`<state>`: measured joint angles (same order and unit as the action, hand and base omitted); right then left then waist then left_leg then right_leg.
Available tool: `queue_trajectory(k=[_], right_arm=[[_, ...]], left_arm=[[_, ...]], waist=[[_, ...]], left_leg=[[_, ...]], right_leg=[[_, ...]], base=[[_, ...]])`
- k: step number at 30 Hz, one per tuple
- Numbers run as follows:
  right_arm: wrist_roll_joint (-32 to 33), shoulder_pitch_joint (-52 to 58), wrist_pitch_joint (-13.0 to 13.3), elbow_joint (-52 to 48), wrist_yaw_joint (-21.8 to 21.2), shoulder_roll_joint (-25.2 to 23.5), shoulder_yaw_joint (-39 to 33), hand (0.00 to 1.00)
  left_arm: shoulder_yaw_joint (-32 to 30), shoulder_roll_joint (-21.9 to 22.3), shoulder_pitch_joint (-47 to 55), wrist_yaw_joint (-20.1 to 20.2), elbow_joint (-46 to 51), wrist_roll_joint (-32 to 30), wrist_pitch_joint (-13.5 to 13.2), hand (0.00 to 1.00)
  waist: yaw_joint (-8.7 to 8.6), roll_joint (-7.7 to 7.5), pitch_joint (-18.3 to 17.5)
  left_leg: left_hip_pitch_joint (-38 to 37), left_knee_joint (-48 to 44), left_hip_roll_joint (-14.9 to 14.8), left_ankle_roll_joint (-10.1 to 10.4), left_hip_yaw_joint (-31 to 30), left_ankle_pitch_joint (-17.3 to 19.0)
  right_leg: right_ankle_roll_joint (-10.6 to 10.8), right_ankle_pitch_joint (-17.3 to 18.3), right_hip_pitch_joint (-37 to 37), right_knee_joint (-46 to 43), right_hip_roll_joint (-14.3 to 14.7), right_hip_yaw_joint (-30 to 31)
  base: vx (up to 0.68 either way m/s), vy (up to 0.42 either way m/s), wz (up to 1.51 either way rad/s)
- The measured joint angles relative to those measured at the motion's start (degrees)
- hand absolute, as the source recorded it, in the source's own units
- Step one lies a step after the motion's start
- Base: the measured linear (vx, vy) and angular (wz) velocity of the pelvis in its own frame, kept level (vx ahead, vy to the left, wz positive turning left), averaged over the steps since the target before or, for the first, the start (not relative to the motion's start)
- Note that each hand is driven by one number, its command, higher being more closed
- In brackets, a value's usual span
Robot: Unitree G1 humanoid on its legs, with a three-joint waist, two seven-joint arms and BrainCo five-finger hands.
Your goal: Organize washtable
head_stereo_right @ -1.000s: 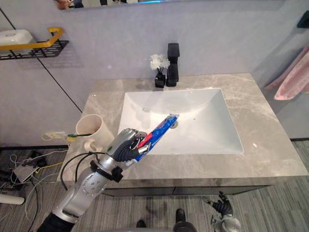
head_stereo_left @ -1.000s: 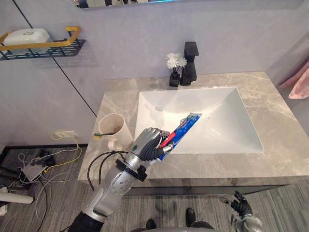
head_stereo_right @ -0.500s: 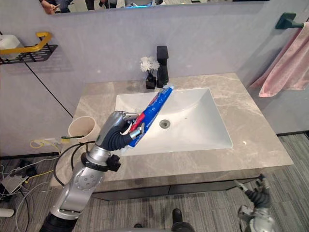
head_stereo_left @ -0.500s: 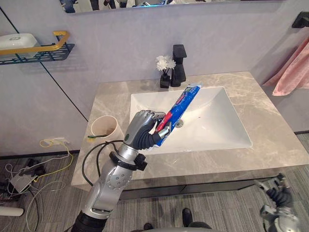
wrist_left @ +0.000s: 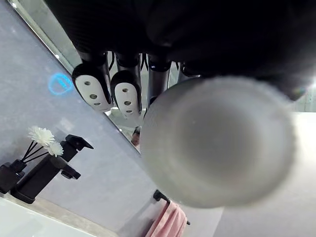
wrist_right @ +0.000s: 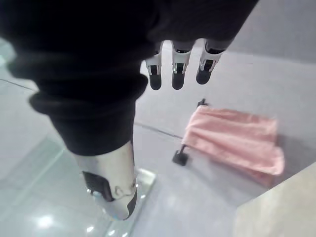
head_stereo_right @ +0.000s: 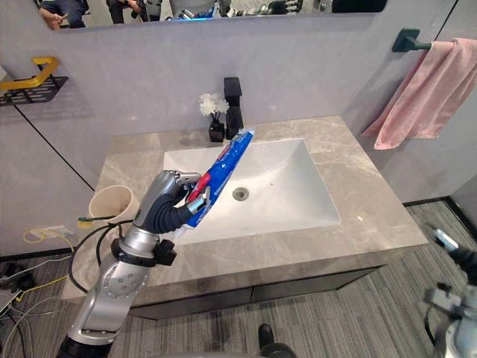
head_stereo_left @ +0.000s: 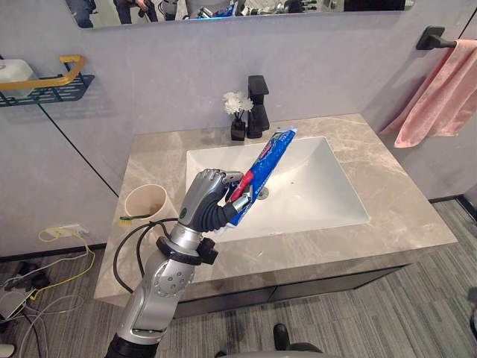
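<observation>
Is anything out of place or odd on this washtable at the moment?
Only the toothpaste tube: the left hand grips its lower end and it slants up above the sink, not lying on the counter. The cup stands upright; nothing looks spilled or damaged.

toothpaste tube (head_stereo_left: 262,165) | blue-red, white cap end low | tilted upward — above sink (head_stereo_left: 328,183) | gripped by left hand (head_stereo_left: 203,200)

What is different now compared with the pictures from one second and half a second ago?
The left hand, shut on the toothpaste tube, has lifted it from low over the sink and tilted it steeper, tip toward the tap. The view itself also shifted. The grip is unchanged; the cup with the toothbrush stays on the counter; the right hand has risen, open.
</observation>
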<state>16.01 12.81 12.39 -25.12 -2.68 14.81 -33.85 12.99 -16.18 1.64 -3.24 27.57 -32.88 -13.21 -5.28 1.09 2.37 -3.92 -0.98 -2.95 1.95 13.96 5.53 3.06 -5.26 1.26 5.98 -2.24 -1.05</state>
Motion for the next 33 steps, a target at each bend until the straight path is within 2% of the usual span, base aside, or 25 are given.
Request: queue_trajectory(k=[3,5,10,14,22,33], right_arm=[[5.2,-4.8,1.2,0.0,-0.6,2.8,6.5,0.0],[8.2,-7.1,1.8,0.0,-1.3,4.5,10.4,0.0],[14.6,-11.6,2.0,1.9,-1.8,4.9,20.3,0.0],[19.9,-12.6,1.5,4.6,-2.6,4.8,26.5,0.0],[27.9,-13.2,-0.5,7.1,-4.0,2.4,33.9,0.0],[34.9,-13.7,-2.9,9.1,-7.4,0.3,41.4,0.0]], left_arm=[[1.2,-0.4,-0.2,0.0,0.0,1.1,-0.5,1.0],[2.5,-0.6,-0.6,-0.2,0.0,1.9,-0.5,1.0],[3.5,-1.0,-0.9,-0.9,0.0,3.2,-0.5,1.0],[5.7,-0.9,-2.6,-2.4,0.0,3.3,-0.4,1.0],[5.7,-0.7,-3.1,-5.6,0.0,3.5,-0.1,1.0],[6.3,0.3,-3.2,-6.9,-0.2,3.4,0.7,1.0]], waist=[[0.37,0.23,-0.1],[1.36,0.31,-0.2],[1.77,0.35,-0.2],[2.89,0.55,-0.4],[3.07,0.85,-0.7],[3.06,-0.02,-1.4]], left_leg=[[0.1,-0.1,0.1,0.0,-0.4,0.0],[0.2,-0.2,0.1,0.0,-1.2,0.0],[1.0,-1.0,0.2,-0.1,-3.1,-0.1],[1.2,-1.1,0.7,-0.5,-4.1,-0.4],[1.4,-0.9,1.1,-0.9,-5.6,-0.8],[1.4,0.4,1.2,-0.9,-6.2,-1.9]], right_leg=[[-0.1,-0.1,-0.1,-0.1,0.0,-0.4],[-0.1,-0.1,-0.6,-0.2,0.0,-1.1],[-0.1,-0.1,-1.1,-0.2,-0.3,-2.9],[-0.1,-0.1,-1.6,-0.2,-0.8,-3.9],[-0.1,-0.1,-2.0,0.0,-1.5,-5.4],[-0.1,-0.1,-1.8,0.0,-1.6,-6.2]], base=[[0.0,-0.007,0.06],[0.0,-0.015,0.17],[-0.01,-0.013,0.2],[-0.03,-0.004,0.14],[-0.03,0.001,0.1],[-0.01,-0.008,0.03]])
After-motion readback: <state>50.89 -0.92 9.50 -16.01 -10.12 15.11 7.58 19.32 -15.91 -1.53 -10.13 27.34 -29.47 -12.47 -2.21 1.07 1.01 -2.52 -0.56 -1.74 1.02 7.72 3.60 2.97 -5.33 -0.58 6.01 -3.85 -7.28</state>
